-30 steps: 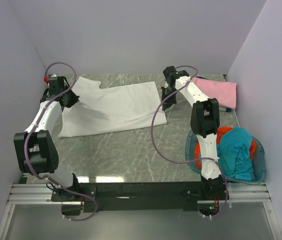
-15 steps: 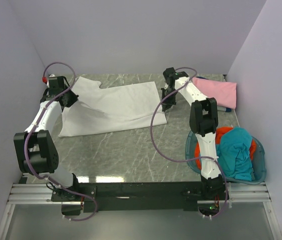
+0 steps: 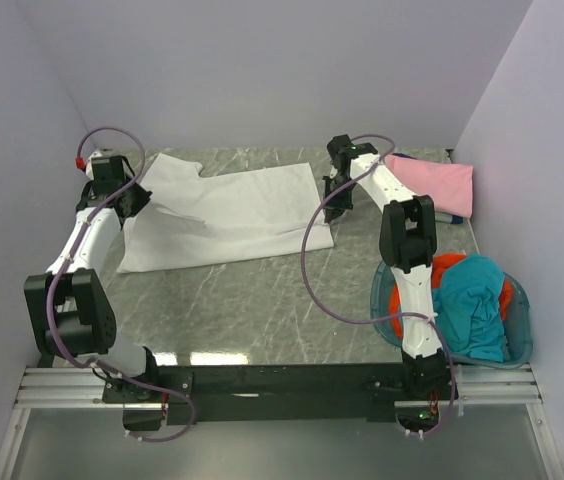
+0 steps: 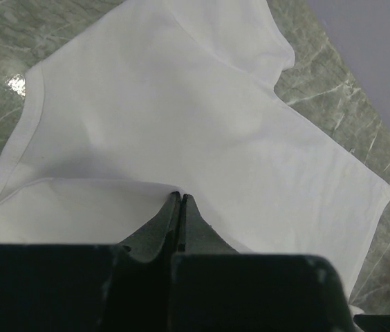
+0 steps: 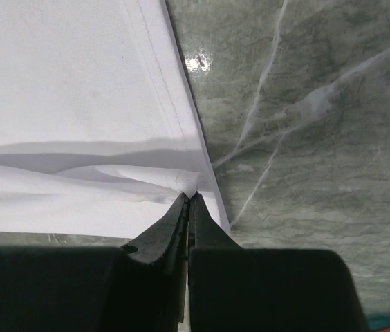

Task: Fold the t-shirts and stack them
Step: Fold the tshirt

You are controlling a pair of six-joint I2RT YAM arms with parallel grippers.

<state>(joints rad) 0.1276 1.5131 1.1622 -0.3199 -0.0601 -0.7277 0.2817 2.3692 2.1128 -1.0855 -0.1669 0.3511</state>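
Observation:
A white t-shirt (image 3: 227,210) lies spread across the far half of the table. My left gripper (image 3: 134,205) is shut on the white t-shirt's left edge, which it holds up off the table; the left wrist view shows the cloth (image 4: 181,117) pinched at the fingertips (image 4: 179,197). My right gripper (image 3: 333,208) is shut on the white t-shirt's right hem; the right wrist view shows the hem (image 5: 77,90) bunched at the fingertips (image 5: 191,197). A folded pink t-shirt (image 3: 434,185) lies at the far right. A teal t-shirt (image 3: 472,305) and an orange-red t-shirt (image 3: 450,265) sit in the basket.
A round translucent blue basket (image 3: 522,335) stands at the near right beside the right arm's base. Lilac walls close the table on the left, back and right. Grey marble tabletop (image 3: 262,300) shows in front of the white shirt.
My left gripper has moved a little left and back with the shirt's edge in it, lifting that side. The right gripper has barely moved.

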